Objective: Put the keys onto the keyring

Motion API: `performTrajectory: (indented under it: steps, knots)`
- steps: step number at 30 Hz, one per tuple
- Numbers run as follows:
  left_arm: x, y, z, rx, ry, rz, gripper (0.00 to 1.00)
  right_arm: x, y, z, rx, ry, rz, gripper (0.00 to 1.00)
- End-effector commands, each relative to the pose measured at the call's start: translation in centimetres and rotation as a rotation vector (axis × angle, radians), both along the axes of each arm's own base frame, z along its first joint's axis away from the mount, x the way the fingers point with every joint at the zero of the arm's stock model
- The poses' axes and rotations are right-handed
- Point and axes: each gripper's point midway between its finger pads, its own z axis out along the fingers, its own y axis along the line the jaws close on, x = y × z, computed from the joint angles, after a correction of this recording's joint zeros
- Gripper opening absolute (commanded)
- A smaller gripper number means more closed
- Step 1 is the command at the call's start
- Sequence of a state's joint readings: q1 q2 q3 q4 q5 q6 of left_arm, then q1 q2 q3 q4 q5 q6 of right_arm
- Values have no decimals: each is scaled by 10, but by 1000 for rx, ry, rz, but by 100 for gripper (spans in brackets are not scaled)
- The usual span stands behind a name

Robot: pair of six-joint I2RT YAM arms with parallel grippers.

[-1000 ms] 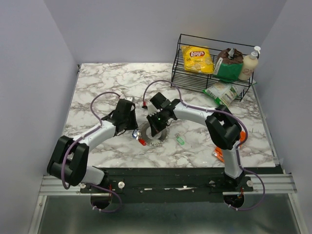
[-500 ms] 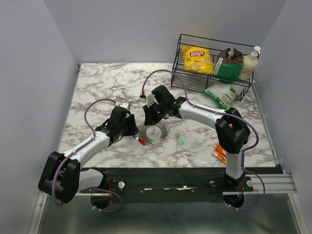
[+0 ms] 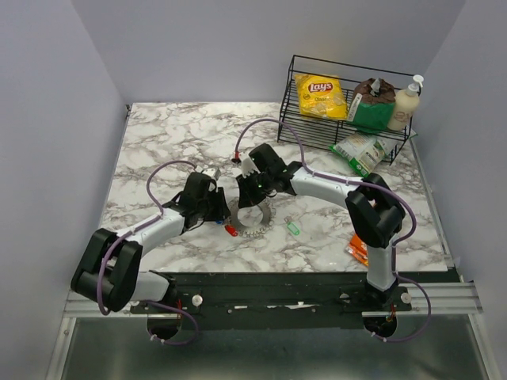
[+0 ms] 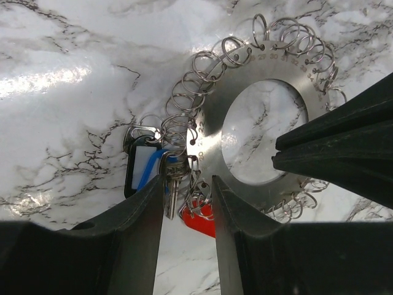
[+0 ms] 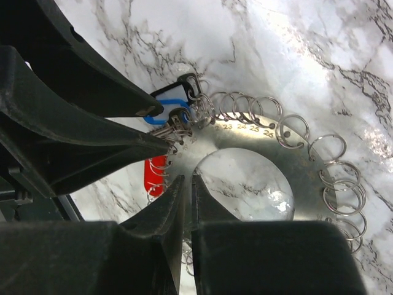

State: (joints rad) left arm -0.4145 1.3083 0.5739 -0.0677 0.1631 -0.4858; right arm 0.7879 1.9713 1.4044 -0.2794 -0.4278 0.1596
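The keyring (image 4: 212, 123), a flat grey metal disc with an open centre and many small wire loops round its rim, lies on the marble mid-table (image 3: 258, 218). The blue key (image 4: 142, 169) and the red key (image 4: 199, 216) hang from loops at its left edge. The pale green key (image 3: 292, 227) lies alone to the right. My left gripper (image 4: 187, 181) is open, its fingers either side of the blue key's silver blade and the red key. My right gripper (image 5: 187, 179) is shut above the keyring.
A black wire basket (image 3: 295, 119) at the back right holds a yellow crisp bag, a green packet and a bottle. A green snack bag (image 3: 360, 150) lies before it. An orange packet (image 3: 356, 250) lies by the right arm's base.
My right gripper has risen above the keyring, still shut. My left gripper has stayed by the keys at the ring's left edge.
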Motion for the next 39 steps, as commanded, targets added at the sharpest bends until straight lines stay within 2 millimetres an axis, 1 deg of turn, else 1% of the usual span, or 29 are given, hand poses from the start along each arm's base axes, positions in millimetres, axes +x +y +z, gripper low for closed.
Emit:
performTrajectory:
  steps: [1, 3, 7, 12, 16, 18, 25, 28, 30, 32, 34, 37, 38, 39]
  knots:
    - [5, -12, 4, -27, -27, -49, 41, 9, -7, 5, 5, -24, -38, 17]
    - [7, -11, 4, -22, -28, -43, 37, 8, -8, 3, 2, -23, -39, 17]
    - [9, -12, 1, -17, -27, -51, 35, 9, -9, 3, 2, -22, -44, 18]
    - [10, -14, -2, -13, -20, -58, 28, 10, -11, 1, -2, -20, -47, 17]
    - [10, -11, -4, -4, -19, -50, 24, 8, -10, 0, 1, -15, -37, 17]
    - [12, -12, -1, -4, -30, -51, 19, 7, -9, 0, 4, -12, -28, 17]
    - [16, -9, 1, 10, -48, -43, 19, 5, -8, -1, 9, -7, -18, 17]
    - [16, -10, 1, 12, -47, -44, 23, 5, -8, -2, 9, -3, -14, 17]
    - [16, -10, -1, 14, -42, -48, 27, 5, -8, -2, 10, -3, -13, 17]
    - [17, -11, -1, 13, -39, -51, 33, 4, -8, -2, 10, -2, -12, 17]
    - [18, -11, -2, 14, -38, -50, 33, 4, -8, -1, 14, 0, -10, 17]
    - [18, -10, -2, 21, -39, -43, 29, 3, -7, -3, 12, 3, -5, 17]
    - [19, -9, -2, 22, -40, -40, 23, 3, -7, -3, 12, 4, -6, 17]
    - [20, -9, -1, 23, -46, -43, 20, 3, -7, -3, 12, 4, -6, 17]
